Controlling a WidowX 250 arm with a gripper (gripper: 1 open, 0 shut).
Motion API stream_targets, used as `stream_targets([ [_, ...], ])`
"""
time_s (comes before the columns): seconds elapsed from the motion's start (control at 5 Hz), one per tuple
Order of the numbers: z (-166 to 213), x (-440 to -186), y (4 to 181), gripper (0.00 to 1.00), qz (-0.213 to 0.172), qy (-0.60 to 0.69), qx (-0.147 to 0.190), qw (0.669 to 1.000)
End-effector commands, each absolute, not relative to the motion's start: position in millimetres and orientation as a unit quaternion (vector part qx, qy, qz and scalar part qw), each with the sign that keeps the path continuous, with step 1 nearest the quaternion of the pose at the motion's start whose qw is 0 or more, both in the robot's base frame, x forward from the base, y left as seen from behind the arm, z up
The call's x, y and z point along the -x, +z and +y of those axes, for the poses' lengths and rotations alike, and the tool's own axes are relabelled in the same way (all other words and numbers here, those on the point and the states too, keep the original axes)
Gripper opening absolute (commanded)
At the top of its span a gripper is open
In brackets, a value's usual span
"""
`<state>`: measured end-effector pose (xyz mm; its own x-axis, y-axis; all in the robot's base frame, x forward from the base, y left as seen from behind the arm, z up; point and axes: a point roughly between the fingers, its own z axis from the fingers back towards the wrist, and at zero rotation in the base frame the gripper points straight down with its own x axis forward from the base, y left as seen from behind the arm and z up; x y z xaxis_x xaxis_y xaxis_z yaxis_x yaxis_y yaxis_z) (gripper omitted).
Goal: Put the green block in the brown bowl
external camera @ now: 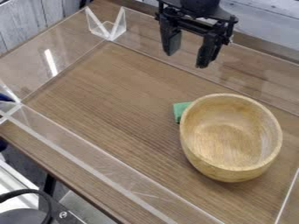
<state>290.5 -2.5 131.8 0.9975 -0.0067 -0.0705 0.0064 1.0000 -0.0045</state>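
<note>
The green block (183, 110) lies flat on the desk (105, 114), tucked against the upper left outside wall of the brown bowl (232, 136), so only a small corner of it shows past the thick rim. The bowl sits upright toward the right side of the wood-grain desk, with nothing visible in its hollow. Well above and behind both, the black end effector (191, 49) hangs pointing down, its 2 fingers spread wide apart and holding nothing. Clear plastic walls (70, 166) fence the desk, with a folded clear piece (105, 24) at the far left corner.
</note>
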Motion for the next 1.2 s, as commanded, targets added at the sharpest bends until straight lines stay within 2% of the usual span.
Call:
stream_targets([
  [0.0, -1.6, -288.9, 115.3, 0.00, 0.051, -0.005, 0.003, 0.999],
  [0.2, 0.3, -283.4, 88.7, 0.00, 0.069, -0.011, 0.003, 0.998],
  [0.6, 5.1, -282.4, 55.9, 0.00, 0.068, -0.012, 0.011, 0.998],
  [0.8, 6.0, -282.8, 54.6, 1.00, 0.066, -0.011, 0.012, 0.998],
  [1.0, 6.0, -283.6, 60.3, 1.00, 0.062, -0.010, 0.014, 0.998],
])
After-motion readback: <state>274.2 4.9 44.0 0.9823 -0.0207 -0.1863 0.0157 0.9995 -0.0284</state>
